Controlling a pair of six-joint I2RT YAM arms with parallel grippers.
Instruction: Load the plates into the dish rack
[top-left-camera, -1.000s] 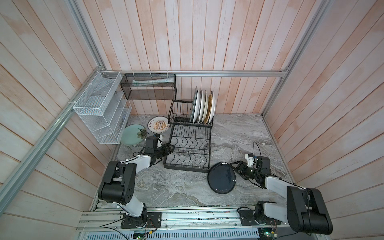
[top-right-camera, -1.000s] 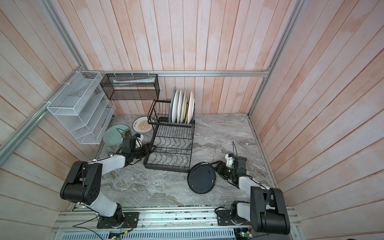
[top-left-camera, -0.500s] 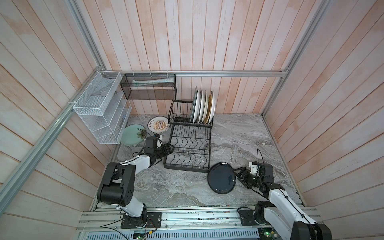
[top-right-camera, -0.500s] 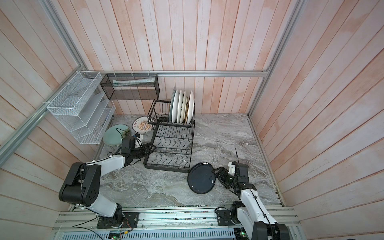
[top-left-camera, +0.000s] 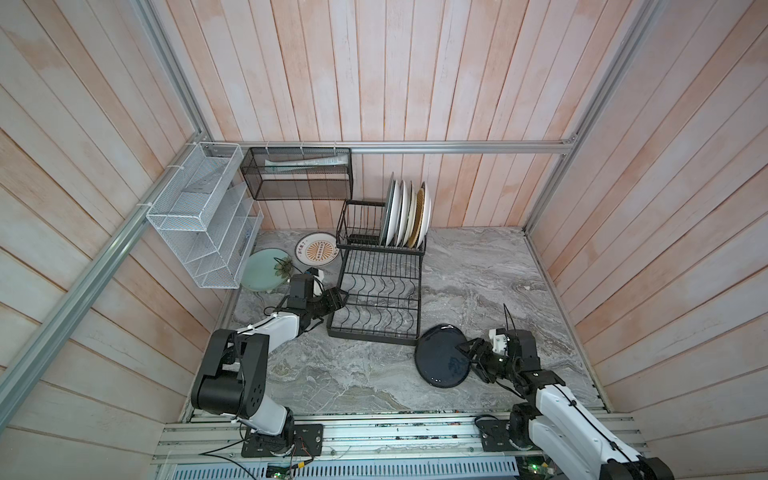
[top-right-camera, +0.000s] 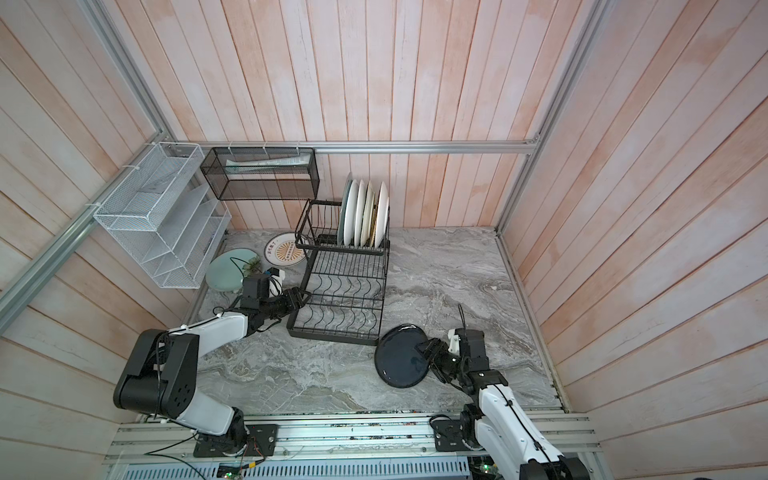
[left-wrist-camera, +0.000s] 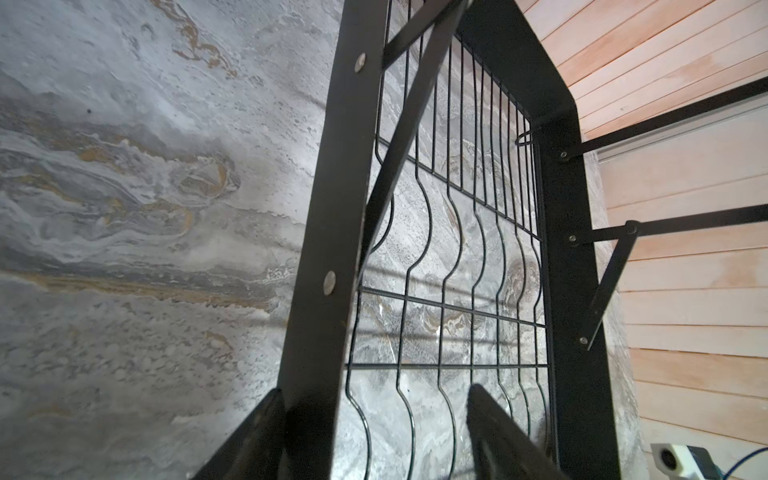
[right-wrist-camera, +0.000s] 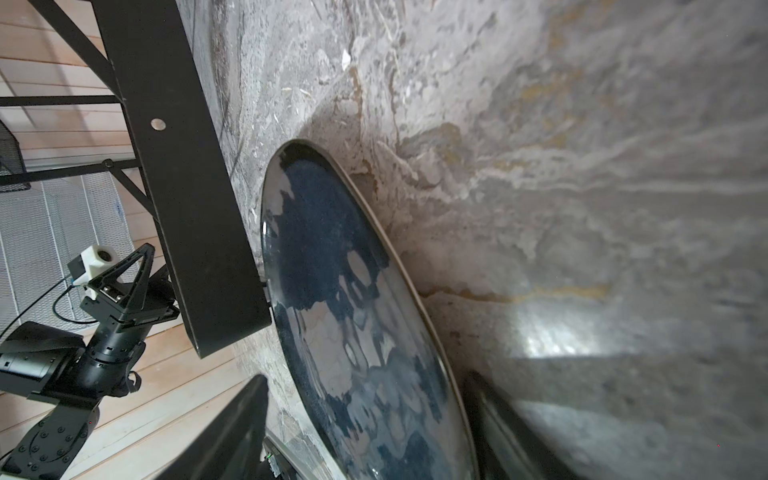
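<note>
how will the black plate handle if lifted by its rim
The black plate looks rigid and glazed; its glossy face mirrors the room, so the right gripper may slip on the rim. Held at one edge it would probably tilt. The dish rack stands close, so a swing could chip it.

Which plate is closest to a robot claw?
The black plate: the right gripper straddles its rim. The green plate and sunburst plate lie near the left gripper.
</note>
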